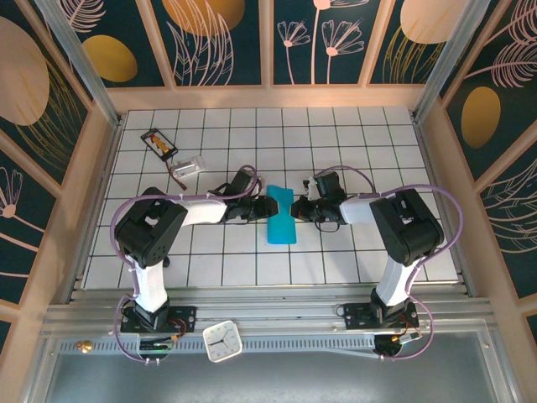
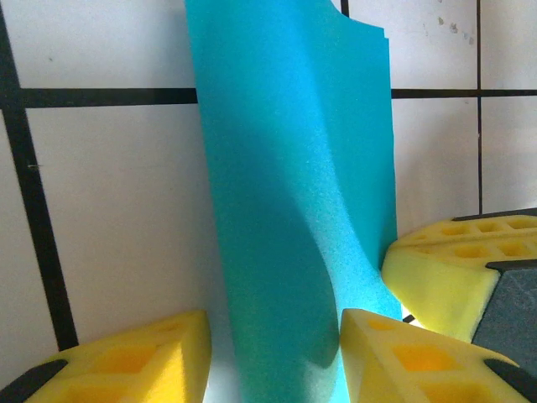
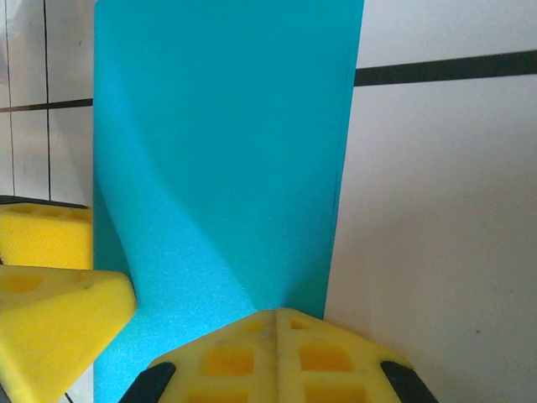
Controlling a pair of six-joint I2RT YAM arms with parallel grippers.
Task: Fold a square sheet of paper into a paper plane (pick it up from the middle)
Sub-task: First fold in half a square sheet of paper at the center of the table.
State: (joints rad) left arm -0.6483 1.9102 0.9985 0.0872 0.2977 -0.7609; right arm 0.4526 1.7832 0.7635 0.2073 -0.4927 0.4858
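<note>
Sheet of paper (image 1: 281,218), teal and folded narrow, lies mid-worktop (image 1: 361,252) between the two hands. The right hand (image 1: 304,208) pinches its right edge. The left hand (image 1: 260,207) is spread, straddling its left side. The orange marks on the black card (image 1: 159,143) are unreadable.

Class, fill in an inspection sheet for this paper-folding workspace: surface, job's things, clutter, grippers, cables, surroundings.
Surface: white tiled table with black grid lines.
Job's things: teal sheet of paper, folded narrow, mid-table between the two grippers, partly raised and curved.
Clutter: black card with orange marks and a small clear item at the far left; white clock on the near rail.
Grippers: left gripper open, fingers either side of the paper; right gripper shut on the paper's edge.
Cables: purple cables loop beside both arms, clear of the paper.
Surroundings: dark leaf-print panels in a wooden frame.
</note>
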